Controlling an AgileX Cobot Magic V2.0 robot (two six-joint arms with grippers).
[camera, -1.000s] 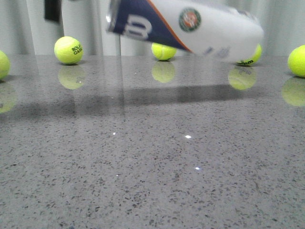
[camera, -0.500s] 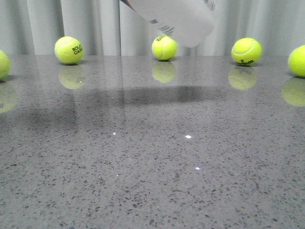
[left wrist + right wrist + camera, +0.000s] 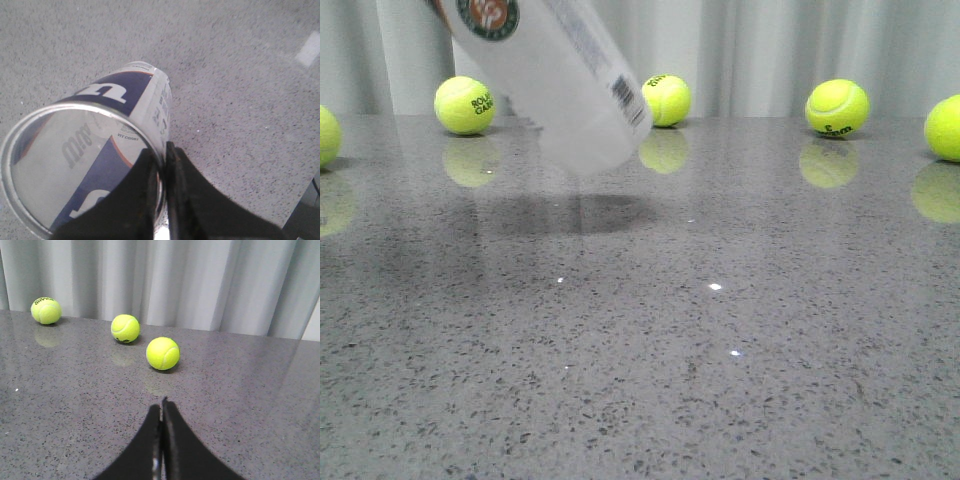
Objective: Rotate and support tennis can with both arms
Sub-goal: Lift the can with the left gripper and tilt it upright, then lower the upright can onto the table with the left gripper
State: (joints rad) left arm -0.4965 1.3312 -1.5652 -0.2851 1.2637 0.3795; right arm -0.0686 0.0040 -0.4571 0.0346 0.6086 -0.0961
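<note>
Our left gripper (image 3: 162,150) pinches the tilted tennis can (image 3: 555,70) by its open rim, freeing the body; our right gripper (image 3: 161,412) is closed, empty.

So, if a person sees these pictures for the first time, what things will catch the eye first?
First, the tennis can, tilted in the air above the grey table, upper left in the front view. The left wrist view shows the left gripper pinching the rim of its open end. Next come the yellow-green tennis balls in a row along the table's far edge, before a pale curtain; the right gripper is shut and holds nothing.
</note>
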